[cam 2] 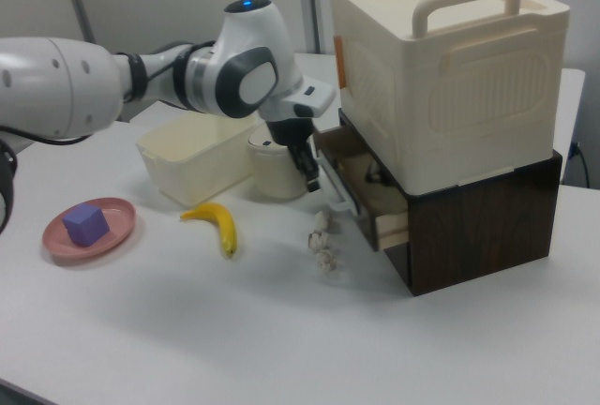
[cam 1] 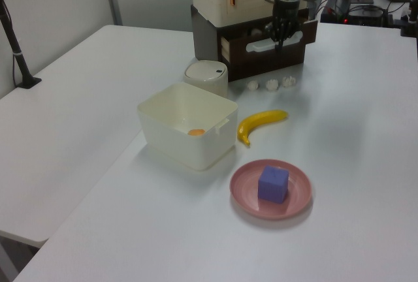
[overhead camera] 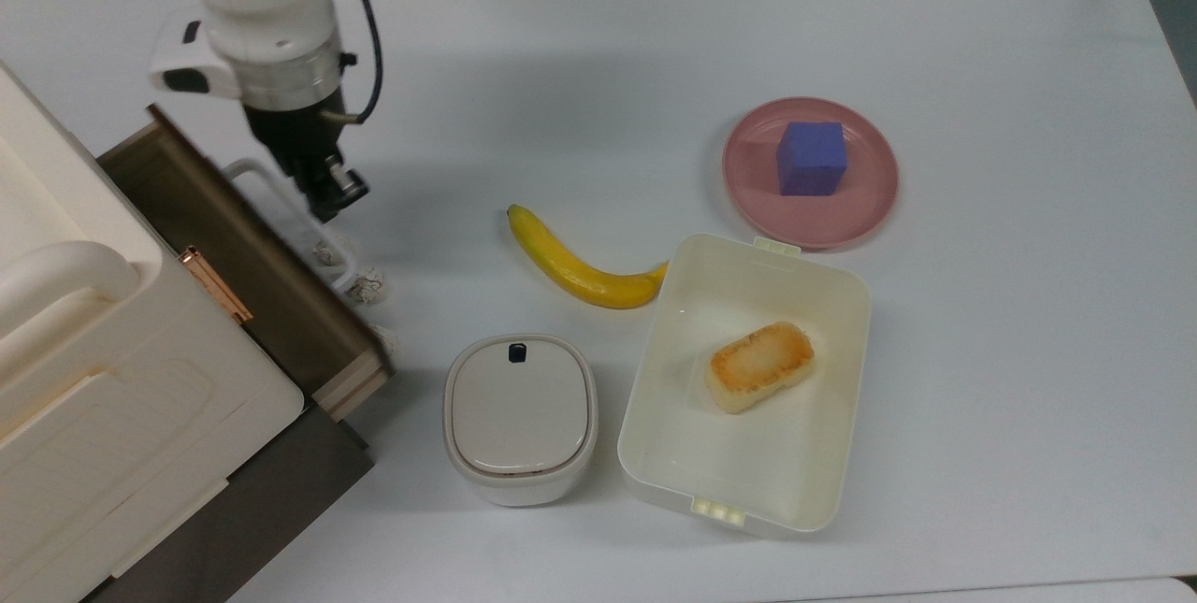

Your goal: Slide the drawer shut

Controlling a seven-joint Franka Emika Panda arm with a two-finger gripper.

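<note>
The drawer (overhead camera: pixel 281 304) is a pale-wood box with a dark brown front panel and a white loop handle (overhead camera: pixel 241 167). It sticks out a short way from the dark cabinet under the cream box (overhead camera: pixel 112 379). My gripper (overhead camera: pixel 337 190) points down, shut, with its tip against the handle on the panel's outer side. In the left view the gripper (cam 1: pixel 281 32) stands in front of the drawer front (cam 1: pixel 287 50). In the right view the gripper (cam 2: pixel 312 180) is at the drawer (cam 2: pixel 384 225), whose pale side still shows.
Three small white crumpled lumps (overhead camera: pixel 367 285) lie on the table just outside the drawer front. Nearby are a banana (overhead camera: pixel 580 271), a white lidded container (overhead camera: pixel 520 416), a cream tub (overhead camera: pixel 655 351) holding a bread piece, and a pink plate (overhead camera: pixel 860 201) with a blue cube (overhead camera: pixel 812 157).
</note>
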